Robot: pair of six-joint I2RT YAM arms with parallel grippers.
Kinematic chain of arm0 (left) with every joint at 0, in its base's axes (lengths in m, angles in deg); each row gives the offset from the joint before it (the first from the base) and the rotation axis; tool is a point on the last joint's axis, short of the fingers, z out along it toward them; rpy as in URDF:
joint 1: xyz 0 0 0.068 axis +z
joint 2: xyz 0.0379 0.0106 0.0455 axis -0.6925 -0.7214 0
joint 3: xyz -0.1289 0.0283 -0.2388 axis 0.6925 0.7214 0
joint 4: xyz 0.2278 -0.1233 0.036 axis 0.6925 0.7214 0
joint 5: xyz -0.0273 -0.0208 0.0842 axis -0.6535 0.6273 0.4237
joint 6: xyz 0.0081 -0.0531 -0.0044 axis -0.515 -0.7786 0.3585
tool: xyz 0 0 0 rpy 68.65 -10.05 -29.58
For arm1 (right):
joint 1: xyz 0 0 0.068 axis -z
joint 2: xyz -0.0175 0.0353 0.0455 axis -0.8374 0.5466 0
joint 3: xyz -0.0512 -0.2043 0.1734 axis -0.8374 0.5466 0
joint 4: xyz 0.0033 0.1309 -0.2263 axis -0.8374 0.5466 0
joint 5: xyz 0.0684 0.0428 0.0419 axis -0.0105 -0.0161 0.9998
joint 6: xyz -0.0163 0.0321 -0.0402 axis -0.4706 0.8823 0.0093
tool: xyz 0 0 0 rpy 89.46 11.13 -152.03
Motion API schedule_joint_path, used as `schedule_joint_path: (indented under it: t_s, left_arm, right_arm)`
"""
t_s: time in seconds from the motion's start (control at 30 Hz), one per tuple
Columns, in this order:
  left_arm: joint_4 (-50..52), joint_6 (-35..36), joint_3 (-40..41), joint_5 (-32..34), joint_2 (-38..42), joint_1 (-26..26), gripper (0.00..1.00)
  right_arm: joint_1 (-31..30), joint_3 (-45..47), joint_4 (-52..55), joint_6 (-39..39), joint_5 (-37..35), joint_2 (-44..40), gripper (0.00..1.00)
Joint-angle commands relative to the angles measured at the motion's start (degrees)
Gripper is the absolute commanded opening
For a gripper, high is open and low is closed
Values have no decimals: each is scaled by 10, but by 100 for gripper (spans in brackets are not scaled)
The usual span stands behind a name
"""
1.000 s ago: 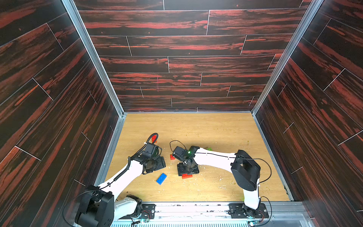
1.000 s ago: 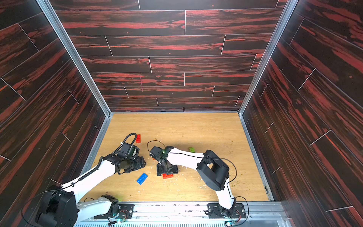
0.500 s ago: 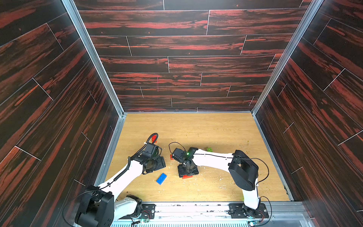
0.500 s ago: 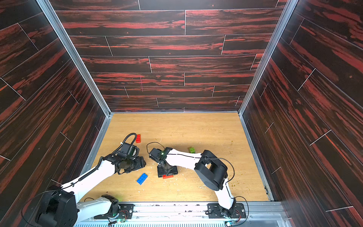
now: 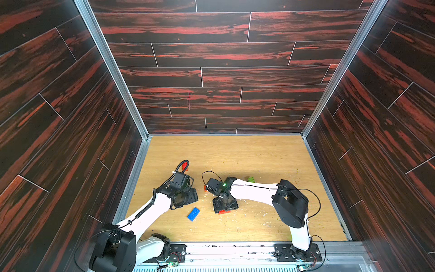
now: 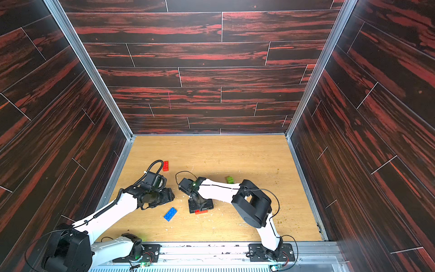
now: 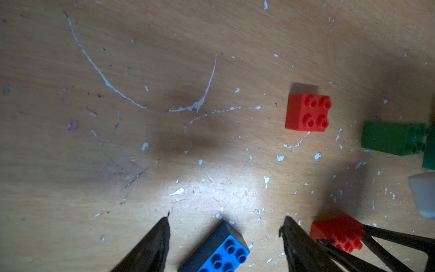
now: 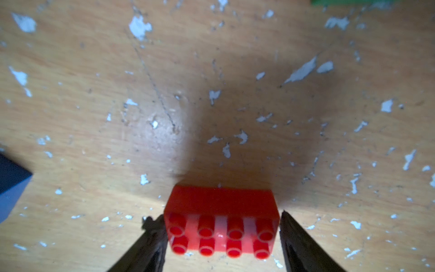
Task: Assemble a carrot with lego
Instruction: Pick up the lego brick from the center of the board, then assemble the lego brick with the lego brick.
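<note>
No carrot yet, the lego is all loose on the table point(image 5: 235, 153), mostly in the near half by the two arms. The right tool point(image 8: 217, 215) is down over the long red brick point(image 8: 221, 202) with a finger at each short end. They look like they're touching it, but I can't tell if it's actually squeezing. The left tool point(image 7: 226, 216) is wide and empty, with the blue brick point(image 7: 223, 252) lying partly between its fingers.

My worry is that end-to-end grip. There's only tip contact at the short ends, so I reckon the brick could twist or pop out on the lift. The two tools are also really close, with the left one's finger just beside the red brick, so a bump looks easy. The small red brick point(image 7: 307, 111) and green brick point(image 7: 393, 139) are near enough to get knocked too.

Room-wise, the far half of the table is bare, so that's where I'd build. The left arm is close to the side wall point(image 5: 131, 179), so it has little swing that way.
</note>
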Motion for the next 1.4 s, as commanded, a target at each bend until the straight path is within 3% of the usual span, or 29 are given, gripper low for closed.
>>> schedule_joint_path:
  t_s: [0.0, 0.47, 0.7, 1.07, 1.37]
  left_arm:
    - [9, -8, 4, 12, 16, 0, 76]
    - [6, -10, 2, 15, 16, -1, 76]
    - [-1, -9, -5, 18, 14, -1, 76]
    - [-20, -5, -22, 13, -12, -1, 76]
    - [-22, 0, -31, 9, -19, -1, 76]
  right_arm:
    - [-3, -4, 6, -5, -3, 26, 76]
    - [-1, 2, 7, -11, -4, 15, 60]
    - [48, -20, 45, -33, -18, -38, 56]
    - [154, -129, 78, -61, 5, -16, 54]
    - [171, -272, 140, -129, -18, 77, 54]
